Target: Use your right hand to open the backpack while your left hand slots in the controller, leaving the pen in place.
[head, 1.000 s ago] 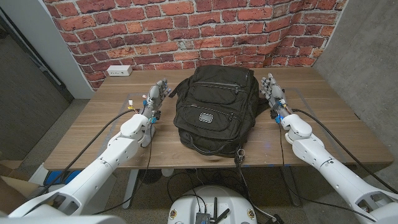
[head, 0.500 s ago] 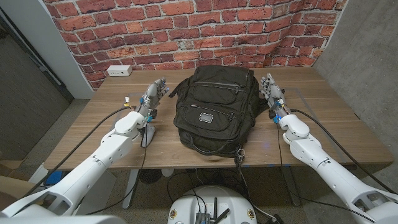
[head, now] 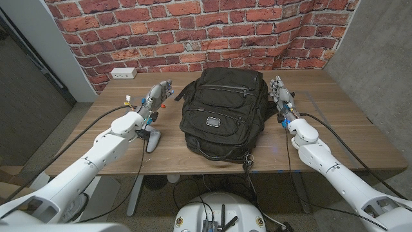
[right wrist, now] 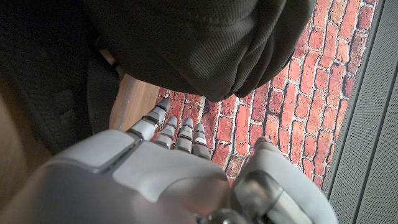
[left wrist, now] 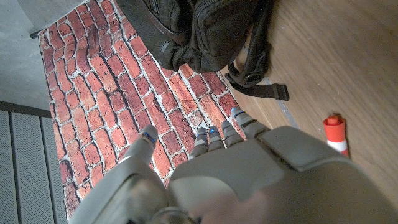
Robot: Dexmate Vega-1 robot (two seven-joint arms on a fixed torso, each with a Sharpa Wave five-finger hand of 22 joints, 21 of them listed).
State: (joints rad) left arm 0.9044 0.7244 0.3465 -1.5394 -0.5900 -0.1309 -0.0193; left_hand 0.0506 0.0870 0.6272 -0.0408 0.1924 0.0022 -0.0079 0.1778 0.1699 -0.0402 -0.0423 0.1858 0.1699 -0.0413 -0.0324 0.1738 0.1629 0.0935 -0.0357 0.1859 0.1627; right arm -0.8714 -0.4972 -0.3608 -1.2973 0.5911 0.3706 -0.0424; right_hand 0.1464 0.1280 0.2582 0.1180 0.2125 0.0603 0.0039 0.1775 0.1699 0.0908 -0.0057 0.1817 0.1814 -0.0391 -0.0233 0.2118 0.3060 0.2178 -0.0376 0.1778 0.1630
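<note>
Black backpack (head: pixel 222 116) lay mid-table, long axis running away from you, top toward the brick wall (head: pixel 193 32). Your left hand (head: pixel 158 98) and right hand (head: pixel 280 93) flanked it, fingers apart, holding nothing.

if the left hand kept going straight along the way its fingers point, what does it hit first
Probably nothing on the table: the left hand points past the backpack toward the brick wall, though depth is unclear.
</note>
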